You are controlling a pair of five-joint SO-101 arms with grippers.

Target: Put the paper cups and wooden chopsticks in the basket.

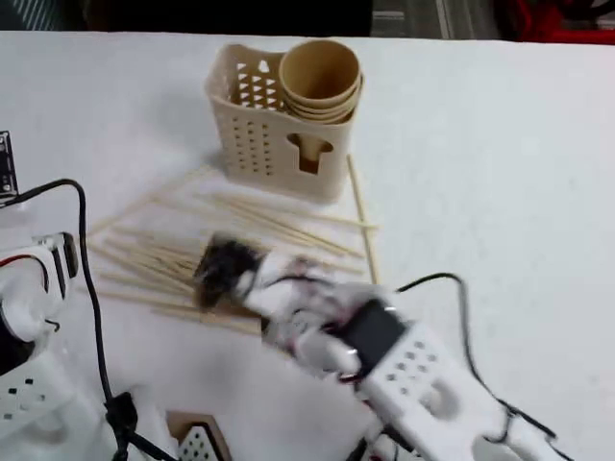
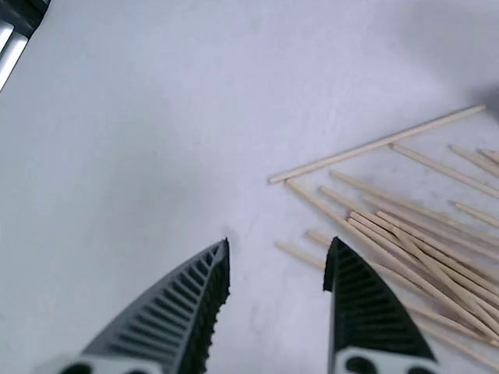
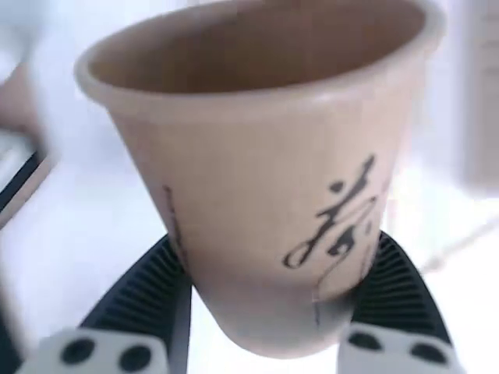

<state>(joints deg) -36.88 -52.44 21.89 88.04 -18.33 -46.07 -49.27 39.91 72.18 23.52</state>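
The right gripper (image 3: pixel 273 257) pinches a tan cup (image 3: pixel 257 171) near its base; the cup has a rolled rim and a black scrawl on its wall. More cups (image 1: pixel 320 72) sit nested in the cream, perforated basket (image 1: pixel 259 144) by the table's (image 1: pixel 500 163) far edge. Chopsticks (image 1: pixel 163 259) lie strewn before it on the white top. The left gripper (image 2: pixel 279 245) is spread above the table beside them. The room (image 1: pixel 192 14) beyond is dark.

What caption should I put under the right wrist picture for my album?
The right gripper hugs a tan paper cup with dark squiggly writing between its black ridged fingers.
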